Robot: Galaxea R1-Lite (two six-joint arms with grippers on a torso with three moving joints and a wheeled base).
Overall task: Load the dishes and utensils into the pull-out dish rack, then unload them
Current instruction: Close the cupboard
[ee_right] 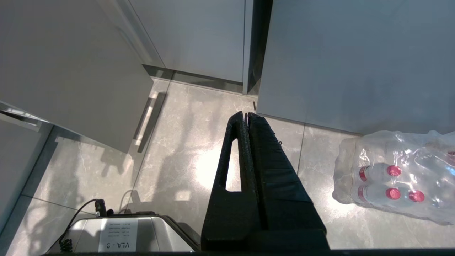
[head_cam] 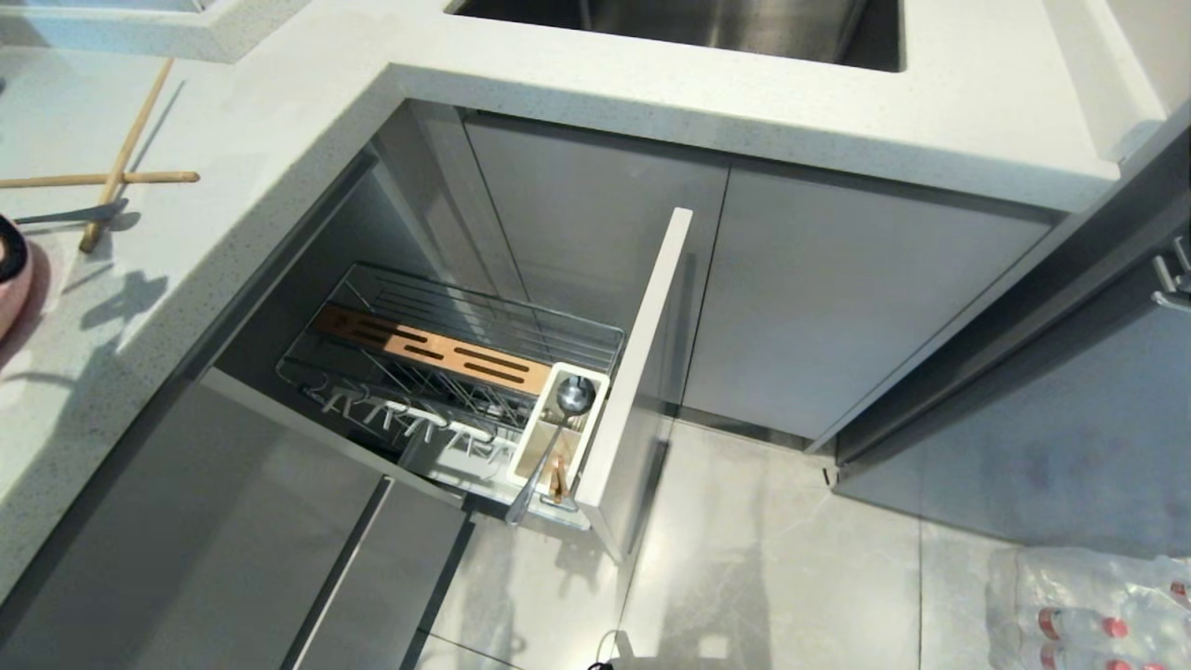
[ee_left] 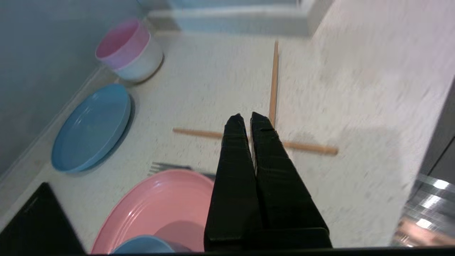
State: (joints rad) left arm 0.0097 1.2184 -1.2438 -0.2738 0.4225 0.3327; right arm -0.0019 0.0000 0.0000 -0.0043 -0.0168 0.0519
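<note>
Closed, empty-handed, the left gripper [ee_left: 247, 119] hovers over crossed thin wooden chopsticks [ee_left: 273, 83] on the speckled white counter [ee_left: 199, 81], beside the salmon-pink plate [ee_left: 167, 199]. A grey spoon [head_cam: 558, 419], seemingly metal, stands in the pulled-out wire rack [head_cam: 465, 363]. The right gripper [ee_right: 246, 119], closed, hangs over grey floor tiles [ee_right: 177, 149].

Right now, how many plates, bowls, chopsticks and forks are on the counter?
Plates: 2 (pink plate, blue plate)
Bowls: 3 (pink bowl stacked in white bowl, blue-grey bowl on the pink plate)
Chopsticks: 2
Fork: 1
Total: 8
</note>
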